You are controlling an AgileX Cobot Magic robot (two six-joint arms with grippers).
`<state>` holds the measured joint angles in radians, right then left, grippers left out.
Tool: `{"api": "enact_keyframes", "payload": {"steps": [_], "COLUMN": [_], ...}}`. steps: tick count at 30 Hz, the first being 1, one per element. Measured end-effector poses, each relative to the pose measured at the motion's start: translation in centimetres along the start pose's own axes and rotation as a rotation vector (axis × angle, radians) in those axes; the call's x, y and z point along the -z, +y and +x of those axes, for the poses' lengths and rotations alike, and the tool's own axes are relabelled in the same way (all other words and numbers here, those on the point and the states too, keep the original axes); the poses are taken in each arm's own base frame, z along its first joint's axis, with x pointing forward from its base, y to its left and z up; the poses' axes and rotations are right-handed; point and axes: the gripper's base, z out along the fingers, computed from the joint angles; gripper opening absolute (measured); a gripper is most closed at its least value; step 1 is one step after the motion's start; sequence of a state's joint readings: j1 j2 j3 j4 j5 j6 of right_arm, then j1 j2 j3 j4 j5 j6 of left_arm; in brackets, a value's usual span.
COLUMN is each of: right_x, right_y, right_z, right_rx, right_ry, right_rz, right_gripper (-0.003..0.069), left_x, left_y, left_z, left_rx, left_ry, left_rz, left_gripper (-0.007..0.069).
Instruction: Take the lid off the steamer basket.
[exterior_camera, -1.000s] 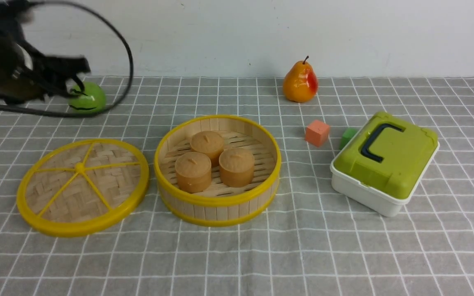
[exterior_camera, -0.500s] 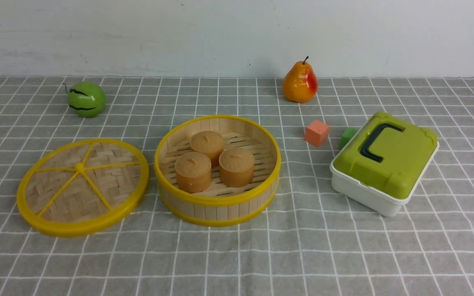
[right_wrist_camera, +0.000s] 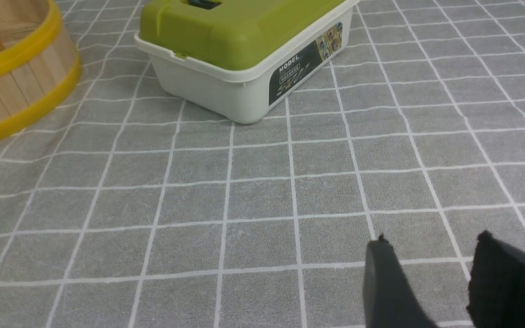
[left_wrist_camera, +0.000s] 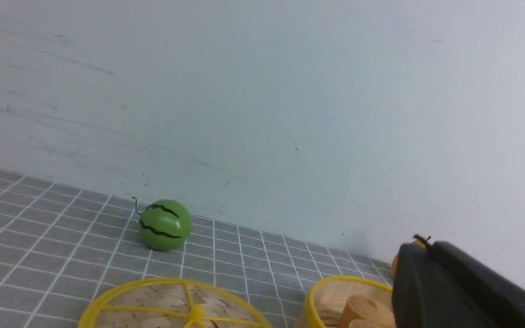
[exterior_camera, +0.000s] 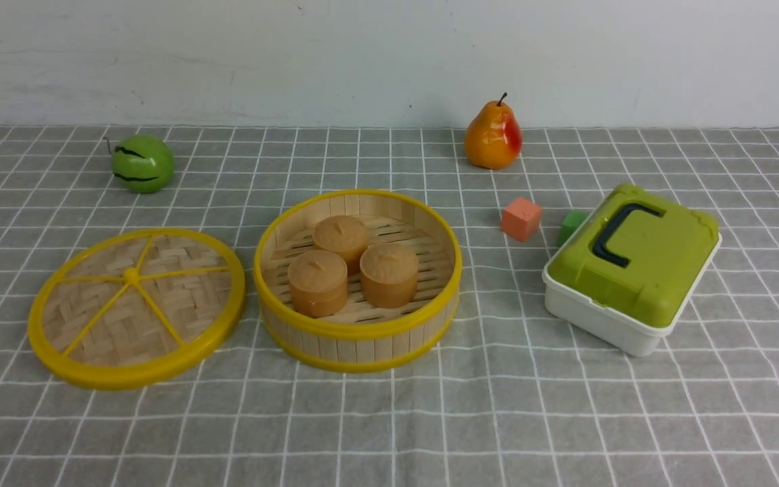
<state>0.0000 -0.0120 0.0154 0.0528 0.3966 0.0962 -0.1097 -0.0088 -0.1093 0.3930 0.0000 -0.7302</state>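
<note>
The lid (exterior_camera: pixel 136 308) lies flat on the cloth, just left of the steamer basket (exterior_camera: pixel 358 338) and apart from it. The basket is uncovered and holds three brown buns (exterior_camera: pixel 351 265). Neither gripper shows in the front view. In the left wrist view my left gripper (left_wrist_camera: pixel 419 248) is raised and empty, its two black fingers pressed together; the lid's far rim (left_wrist_camera: pixel 171 287) and the basket's rim (left_wrist_camera: pixel 335 284) lie below it. In the right wrist view my right gripper (right_wrist_camera: pixel 433 237) is open and empty, low over bare cloth; the basket's wall (right_wrist_camera: pixel 16 86) is far off.
A white box with a green lid (exterior_camera: pixel 633 267) stands right of the basket and shows in the right wrist view (right_wrist_camera: pixel 244 50). An orange cube (exterior_camera: pixel 521 218) and a green cube (exterior_camera: pixel 571 224) sit behind it. A pear (exterior_camera: pixel 493 138) and a green melon ball (exterior_camera: pixel 142 162) stand near the back wall.
My left arm has drawn back out of the front view to the left; its cable, still at the left edge half a second ago, is gone. Lid and basket have not moved.
</note>
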Motion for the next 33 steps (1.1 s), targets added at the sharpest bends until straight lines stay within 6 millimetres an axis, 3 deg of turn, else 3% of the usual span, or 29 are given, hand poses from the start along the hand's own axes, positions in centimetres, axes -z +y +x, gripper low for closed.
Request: {"api": "enact_keyframes", "payload": {"steps": [5,12,17,21,33], "right_x": [0.0,0.0,0.0,0.0,0.0], "right_y": [0.0,0.0,0.0,0.0,0.0], "right_z": [0.0,0.0,0.0,0.0,0.0], "right_rx": [0.000,0.000,0.000,0.000,0.000], "right_ry": [0.000,0.000,0.000,0.000,0.000], "right_rz": [0.000,0.000,0.000,0.000,0.000], "right_gripper": [0.0241,0.0241,0.0241,0.0241,0.0243], "left_x": [0.0,0.4,0.8,1.1,1.2], "left_y": [0.2,2.3,2.6,2.6,2.5], "left_z": [0.3,5.6,6.9,7.5,7.6], "left_rx": [0.005,0.015,-0.079,-0.132,-0.213], "left_ry": [0.026,0.271,0.412,0.494,0.511], "left_rz": [-0.023,-0.141,-0.146,-0.133,-0.106], "left_gripper": [-0.0013,-0.0013,-0.0013,-0.0013,-0.0013]}}
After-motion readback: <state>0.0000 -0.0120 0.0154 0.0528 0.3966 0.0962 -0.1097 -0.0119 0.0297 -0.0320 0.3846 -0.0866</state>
